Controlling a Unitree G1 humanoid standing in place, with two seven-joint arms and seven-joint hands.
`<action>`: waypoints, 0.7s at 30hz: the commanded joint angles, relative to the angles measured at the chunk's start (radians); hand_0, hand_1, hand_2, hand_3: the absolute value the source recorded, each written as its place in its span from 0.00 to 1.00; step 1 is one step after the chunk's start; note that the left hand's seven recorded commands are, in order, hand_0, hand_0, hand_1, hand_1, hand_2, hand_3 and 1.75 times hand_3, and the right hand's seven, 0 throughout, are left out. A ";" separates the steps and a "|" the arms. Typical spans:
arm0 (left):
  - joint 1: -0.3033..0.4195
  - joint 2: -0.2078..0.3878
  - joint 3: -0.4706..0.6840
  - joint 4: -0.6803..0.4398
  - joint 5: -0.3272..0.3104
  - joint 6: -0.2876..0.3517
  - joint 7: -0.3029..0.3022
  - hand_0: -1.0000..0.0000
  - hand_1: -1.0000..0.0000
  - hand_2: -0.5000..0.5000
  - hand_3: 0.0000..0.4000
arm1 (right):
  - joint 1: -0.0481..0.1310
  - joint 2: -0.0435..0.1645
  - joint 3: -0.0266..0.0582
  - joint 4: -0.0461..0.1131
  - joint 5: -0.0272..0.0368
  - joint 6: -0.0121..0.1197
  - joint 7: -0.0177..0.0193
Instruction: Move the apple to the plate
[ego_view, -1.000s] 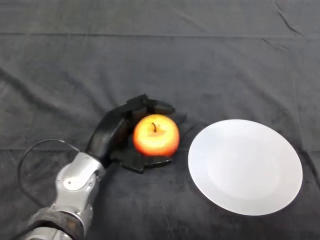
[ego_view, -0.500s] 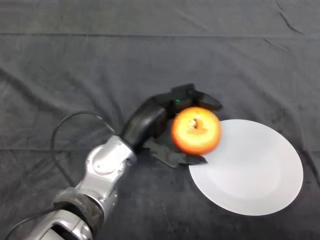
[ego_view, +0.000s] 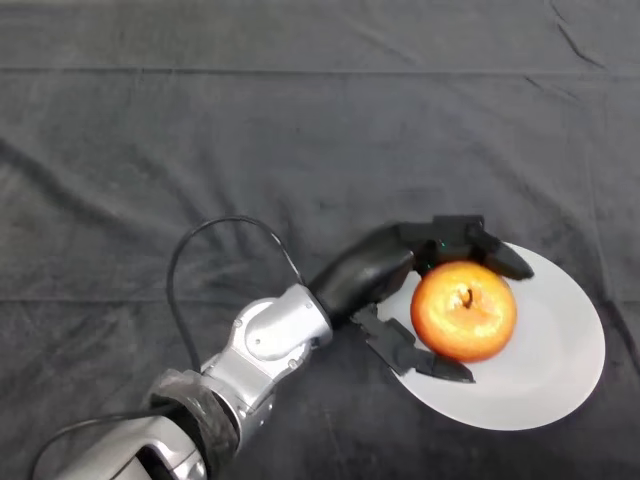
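A red and yellow apple (ego_view: 464, 311) with a dark stem is over the left half of the white plate (ego_view: 555, 345). My left hand (ego_view: 385, 268) is curled round the apple from its left side, fingers above it and thumb below it. I cannot tell whether the apple touches the plate. The silver-grey arm reaches in from the lower left.
The table is covered by a dark wrinkled cloth (ego_view: 200, 150). The plate lies at the right of the view, near the front.
My hand has carried the apple to the right, from the cloth left of the plate to over the plate's left half. The arm has stretched further right.
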 joint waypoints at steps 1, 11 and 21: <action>-0.057 0.024 -0.041 -0.040 0.021 0.022 0.014 0.49 0.10 0.70 0.90 | -0.016 -0.020 -0.0038 0.001 0.0186 -0.008 0.0023; -0.068 0.026 -0.068 -0.039 0.037 0.081 0.056 1.00 0.44 0.78 0.56 | -0.016 -0.020 -0.0039 0.001 0.0184 -0.008 0.0027; -0.071 0.030 -0.075 -0.042 0.042 0.107 0.083 1.00 1.00 0.50 0.00 | -0.016 -0.020 -0.0039 0.001 0.0183 -0.008 0.0028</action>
